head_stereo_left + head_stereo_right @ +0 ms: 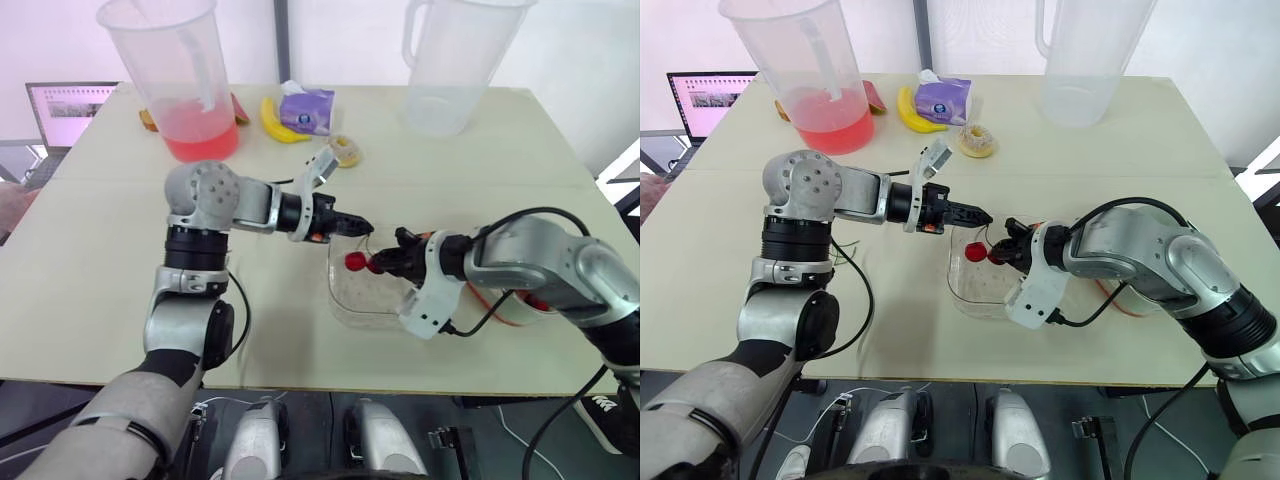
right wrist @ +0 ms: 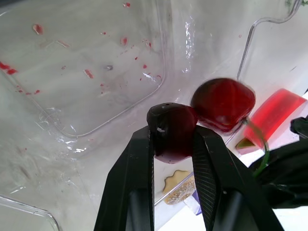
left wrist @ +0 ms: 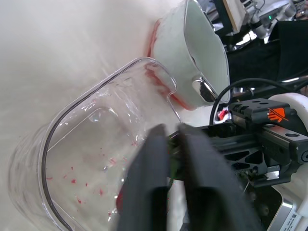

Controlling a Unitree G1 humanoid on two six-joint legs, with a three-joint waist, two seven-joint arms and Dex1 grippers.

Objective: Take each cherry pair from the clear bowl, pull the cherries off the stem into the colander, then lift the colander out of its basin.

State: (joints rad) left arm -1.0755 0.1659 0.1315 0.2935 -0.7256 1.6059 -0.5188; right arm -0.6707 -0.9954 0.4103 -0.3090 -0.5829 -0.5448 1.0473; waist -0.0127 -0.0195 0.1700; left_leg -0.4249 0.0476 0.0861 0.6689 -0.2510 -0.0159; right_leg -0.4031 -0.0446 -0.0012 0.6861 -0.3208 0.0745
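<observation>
Fig.: R gripper clamped on one cherry above clear bowl; 2nd cherry touches it alongside. L gripper pinched shut on stem, approx. over bowl's rim.

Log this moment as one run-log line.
phase: pull-off over clear plastic bowl | right pincer: shut on dark red cherry | left pincer: shut on green stem | second red cherry: on stem

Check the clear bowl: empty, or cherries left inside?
Empty where visible: the clear bowl shows only red specks. The cherry pair is above it between the two grippers.
</observation>
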